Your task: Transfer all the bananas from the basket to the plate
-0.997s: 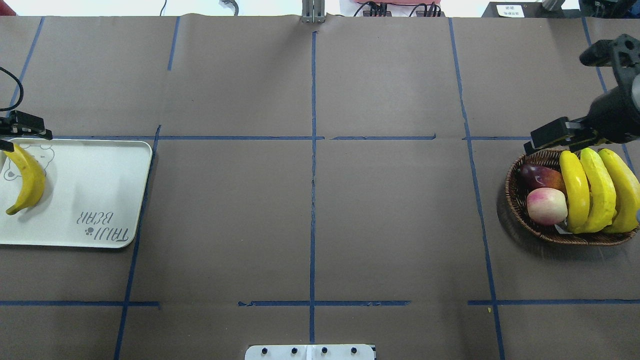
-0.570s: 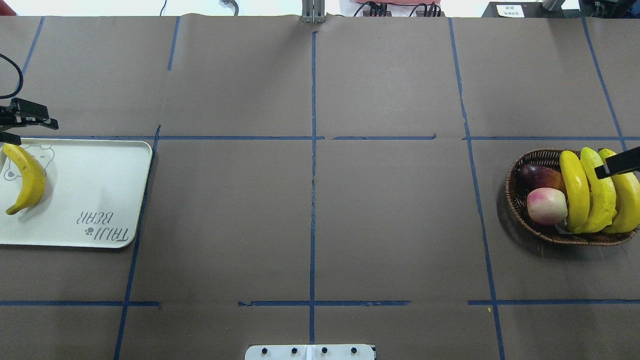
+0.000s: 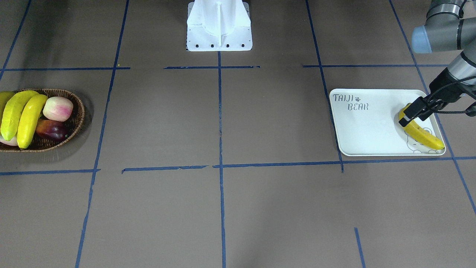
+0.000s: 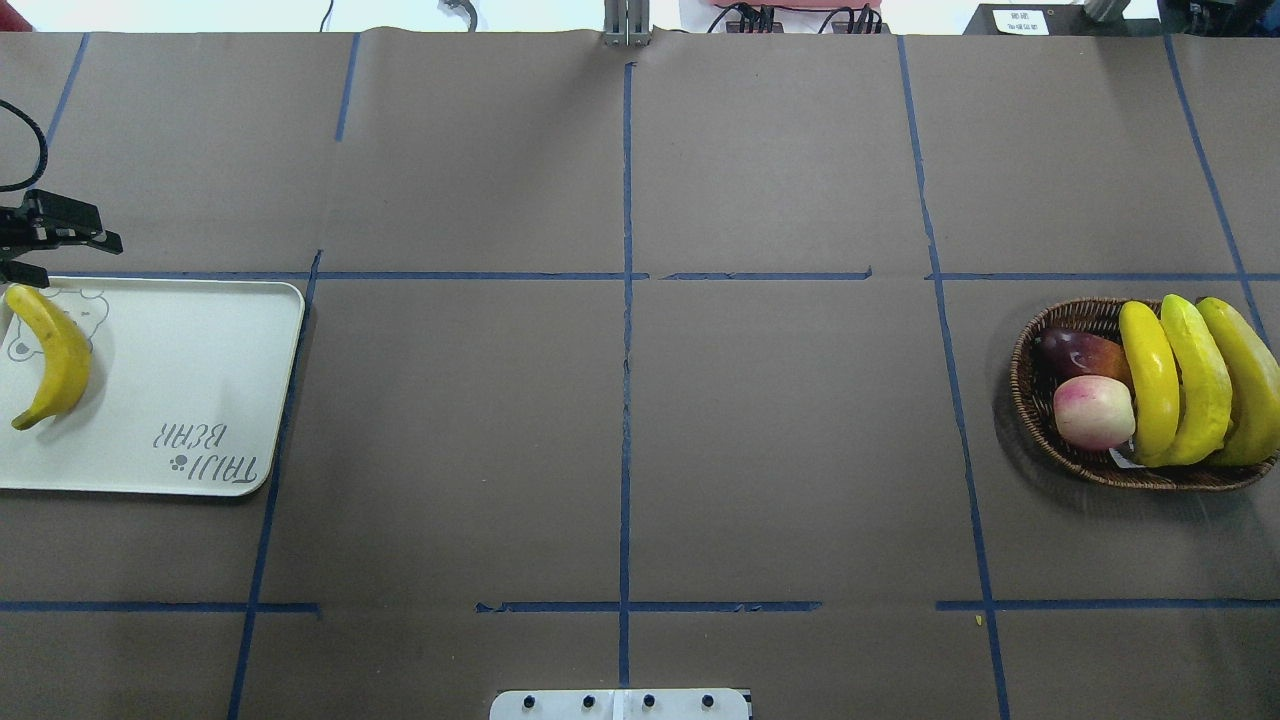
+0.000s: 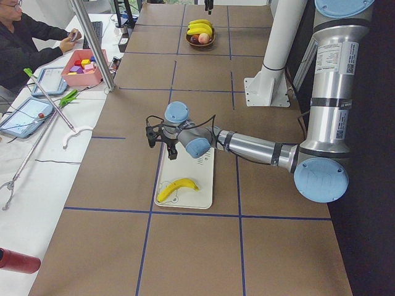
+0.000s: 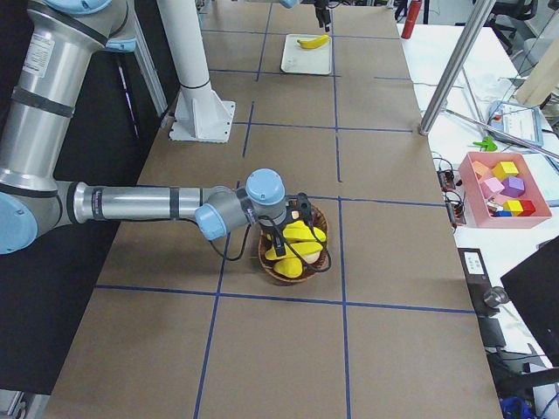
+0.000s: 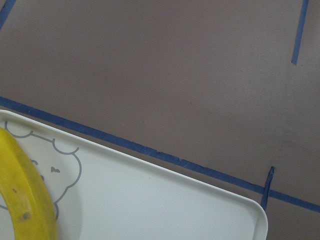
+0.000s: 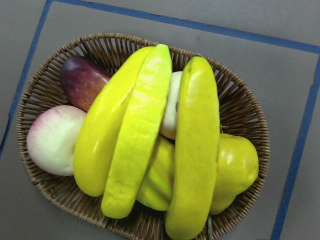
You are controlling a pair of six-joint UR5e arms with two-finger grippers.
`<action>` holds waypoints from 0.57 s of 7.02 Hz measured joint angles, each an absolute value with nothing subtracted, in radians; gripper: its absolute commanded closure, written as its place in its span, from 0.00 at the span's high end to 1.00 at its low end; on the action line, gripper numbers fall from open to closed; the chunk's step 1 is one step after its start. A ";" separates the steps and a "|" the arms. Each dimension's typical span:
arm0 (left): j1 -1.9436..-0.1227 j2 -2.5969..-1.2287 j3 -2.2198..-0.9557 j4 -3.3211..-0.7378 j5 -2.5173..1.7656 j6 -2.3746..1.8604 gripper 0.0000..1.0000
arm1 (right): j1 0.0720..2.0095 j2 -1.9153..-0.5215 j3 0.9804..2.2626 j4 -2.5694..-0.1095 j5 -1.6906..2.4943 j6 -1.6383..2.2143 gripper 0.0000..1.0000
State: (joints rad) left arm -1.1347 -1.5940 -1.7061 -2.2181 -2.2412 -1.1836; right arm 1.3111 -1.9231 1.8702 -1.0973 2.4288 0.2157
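1. One banana [image 3: 422, 134] lies on the plate [image 3: 372, 130] in the front-facing view, across the bear drawing at a corner. The left gripper [image 3: 412, 114] hangs over the banana's end nearer the robot. Three more bananas [image 3: 15, 111] sit in the basket [image 3: 76, 111] with a peach [image 3: 57, 108] and a dark red fruit [image 3: 52, 130], well apart from the plate.
2. From overhead, the left gripper's fingers are spread and hold nothing. They are at the plate's far edge, just beyond the banana's tip.
3. From the left end, the near arm reaches low over the table, with its fingers apart across the plate's left edge.
4. From the right end, the right gripper [image 6: 299, 209] hangs over the basket. It is spread open.
5. The left wrist camera shows the banana's side on the bear drawing, near the plate's rim.
6. The right wrist camera looks straight down at three bananas lying side by side over the other fruit.
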 measured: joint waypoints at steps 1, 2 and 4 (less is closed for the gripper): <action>-1.134 -1.594 -1.708 -2.218 -2.241 -1.186 1.00 | 1.313 -1.921 1.847 -1.094 2.432 0.214 0.99; -1.134 -1.594 -1.708 -2.218 -2.240 -1.187 1.00 | 1.312 -1.915 1.832 -1.095 2.432 0.214 0.99; -1.133 -1.594 -1.708 -2.218 -2.241 -1.187 1.00 | 1.300 -1.901 1.792 -1.095 2.431 0.215 1.00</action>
